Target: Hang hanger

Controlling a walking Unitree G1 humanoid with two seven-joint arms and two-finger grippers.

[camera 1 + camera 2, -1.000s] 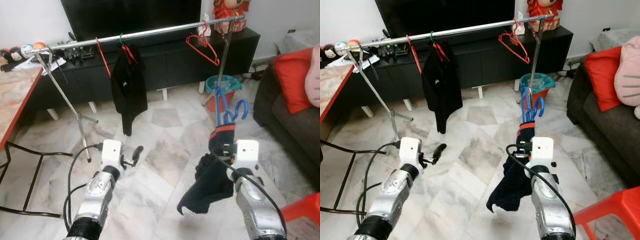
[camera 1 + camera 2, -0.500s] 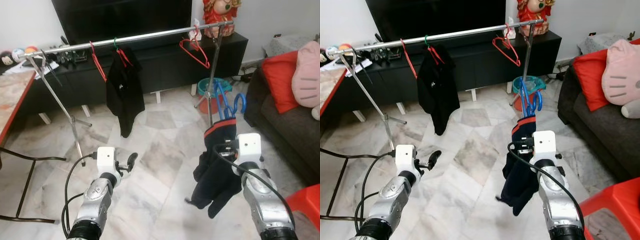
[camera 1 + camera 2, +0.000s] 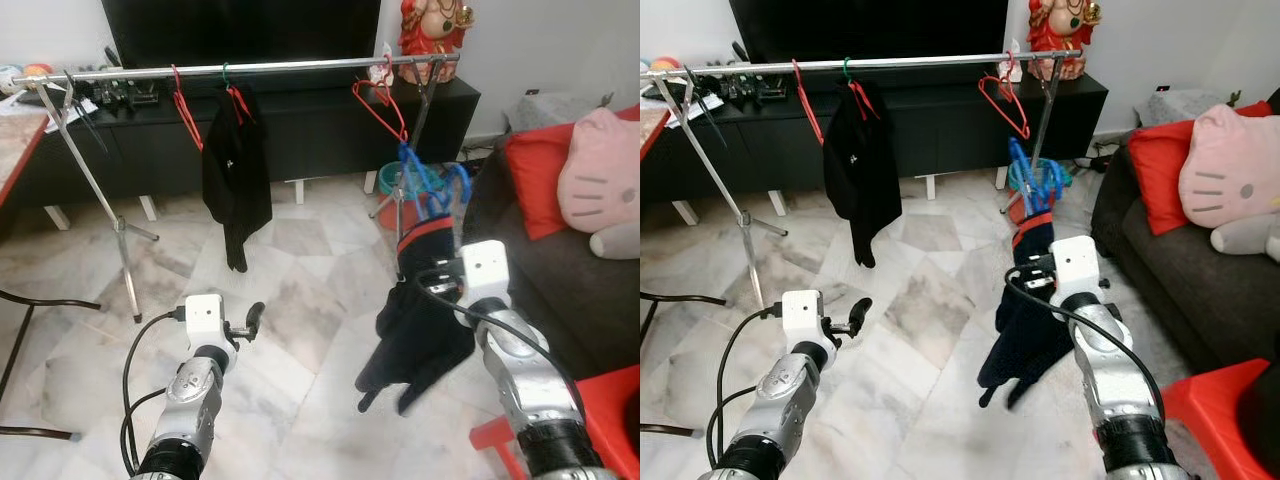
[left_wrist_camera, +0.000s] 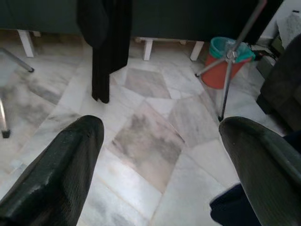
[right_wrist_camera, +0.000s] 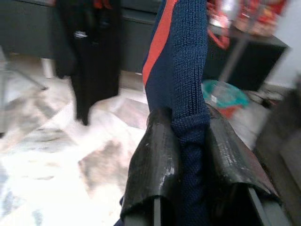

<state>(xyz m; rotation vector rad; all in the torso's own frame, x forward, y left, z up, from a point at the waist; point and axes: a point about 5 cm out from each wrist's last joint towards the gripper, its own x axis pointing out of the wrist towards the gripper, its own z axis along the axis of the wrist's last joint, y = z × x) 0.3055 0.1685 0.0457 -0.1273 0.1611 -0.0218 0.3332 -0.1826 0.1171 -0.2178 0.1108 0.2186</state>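
Navy knit garment (image 3: 420, 320) on a blue hanger (image 3: 425, 185) is clamped tight in my right gripper (image 5: 186, 141), at one o'clock below the rail (image 3: 260, 68). My left gripper (image 4: 155, 155) spreads wide, empty, over the marble floor (image 3: 300, 300).

- The right gripper (image 3: 1036, 262) holds up a blue hanger (image 3: 1025, 178) draped with a dark navy garment (image 3: 1023, 325) that has a red-trimmed collar.
- The left gripper (image 3: 856, 313) hovers low over the marble floor (image 3: 920, 300).
- A silver clothes rail (image 3: 910, 62) carries a black garment (image 3: 862, 160) and a bare red hanger (image 3: 1002, 104).
- On the right stands a dark sofa (image 3: 1160, 270) with a pink cushion (image 3: 1225, 170).
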